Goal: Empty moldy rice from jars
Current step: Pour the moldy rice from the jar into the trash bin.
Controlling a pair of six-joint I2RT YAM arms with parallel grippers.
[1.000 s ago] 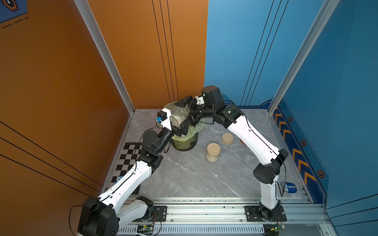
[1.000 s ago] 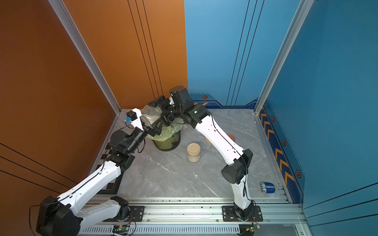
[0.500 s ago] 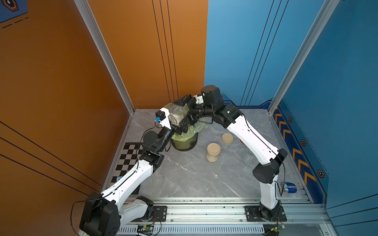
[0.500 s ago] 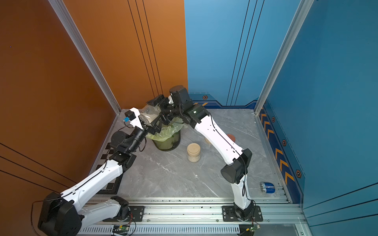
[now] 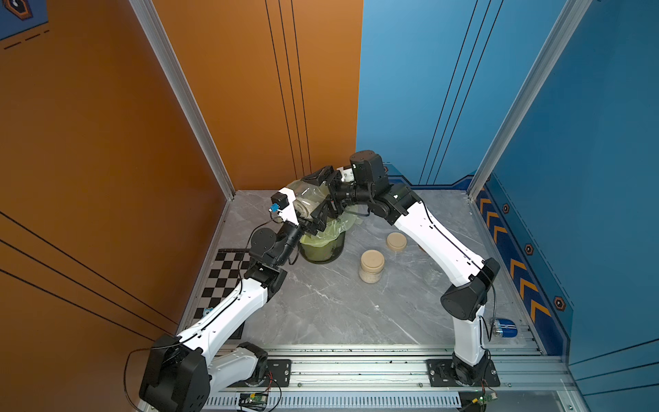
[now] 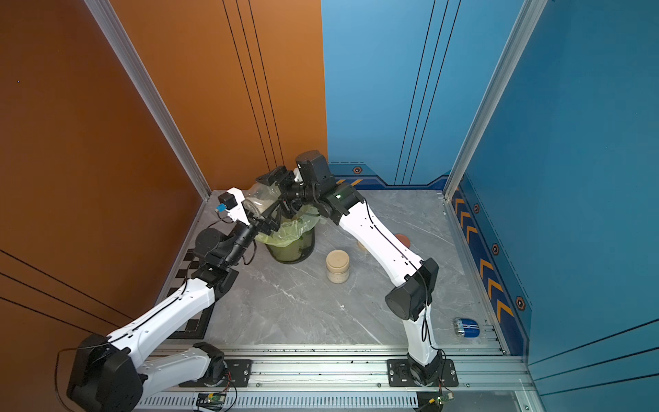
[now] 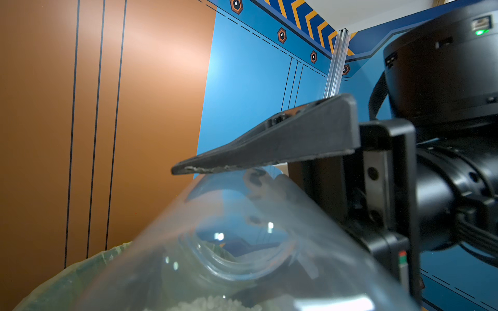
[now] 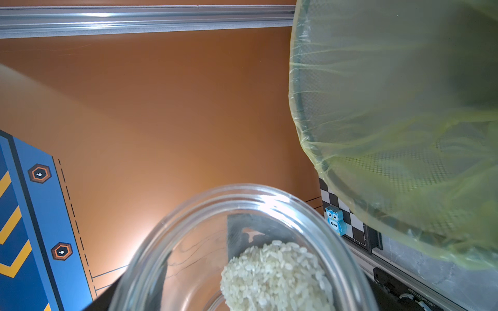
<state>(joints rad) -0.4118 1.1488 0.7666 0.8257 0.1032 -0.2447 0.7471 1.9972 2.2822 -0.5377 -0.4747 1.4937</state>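
One closed jar [image 5: 372, 265] stands nearest to me on the worktop [image 5: 338, 314], with pale rice showing through its wall. Just behind it a loose beige lid [image 5: 396, 242] lies flat. A reddish-brown lid [image 6: 403, 239] lies beside the right arm. Behind those sits the dark bin [image 5: 321, 251], with its green bag [image 5: 340, 223] hanging over the rim.

Furthest back, up in the air by the bin's far edge, is the open jar [image 8: 194, 255]. It is tipped over, with a heap of moldy rice [image 8: 275, 274] inside. The right gripper [image 5: 315, 199] is closed around it, and one finger [image 7: 269, 150] presses flat on the clear wall. The left gripper [image 5: 311, 220] is tucked in close by the same jar. I cannot tell if it is gripping or only near.

Here is what worries me. From the right wrist view, the jar's mouth looks to be beside the bag, not over it. If it tips more there, I think the rice lands on the worktop. The jar wall is smooth, so it could slide out of the gripper and drop. The two arms are packed tight together, so one could bump the other and shake the jar. A low arm could also catch the loose bag or knock the bin over. Moldy rice may clump and fall all at once.
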